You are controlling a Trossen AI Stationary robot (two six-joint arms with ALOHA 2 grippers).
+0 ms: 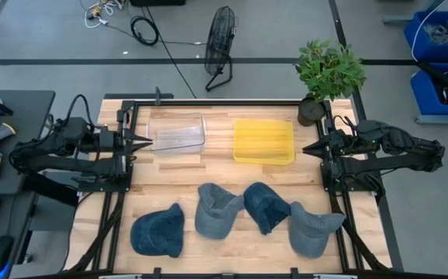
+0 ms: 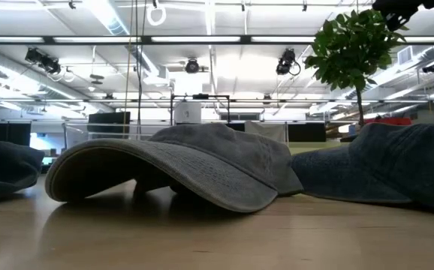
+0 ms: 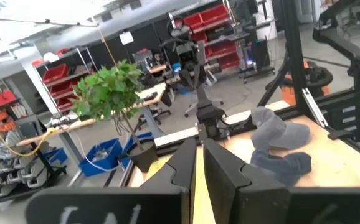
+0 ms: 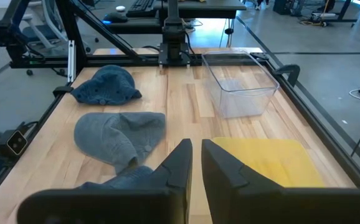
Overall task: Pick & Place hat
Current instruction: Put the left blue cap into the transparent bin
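Note:
Four hats lie on their undersides in a row along the table's near edge: a dark blue hat [image 1: 158,231], a grey-blue hat [image 1: 216,209] [image 2: 194,165], a second dark blue hat [image 1: 267,205] [image 2: 390,169] and a grey hat [image 1: 313,227]. My left gripper [image 1: 148,142] [image 3: 198,155] hovers shut at the table's left side, beside the clear bin. My right gripper [image 1: 308,149] [image 4: 197,152] hovers shut at the right side, next to the yellow bin. Both point toward the table's middle and are well apart from the hats.
A clear plastic bin [image 1: 179,132] [image 4: 239,84] and a yellow bin [image 1: 263,140] [image 4: 267,162] stand side by side on the far half of the table. A potted plant [image 1: 329,74] [image 3: 114,93] stands at the far right corner. Bare wood lies between bins and hats.

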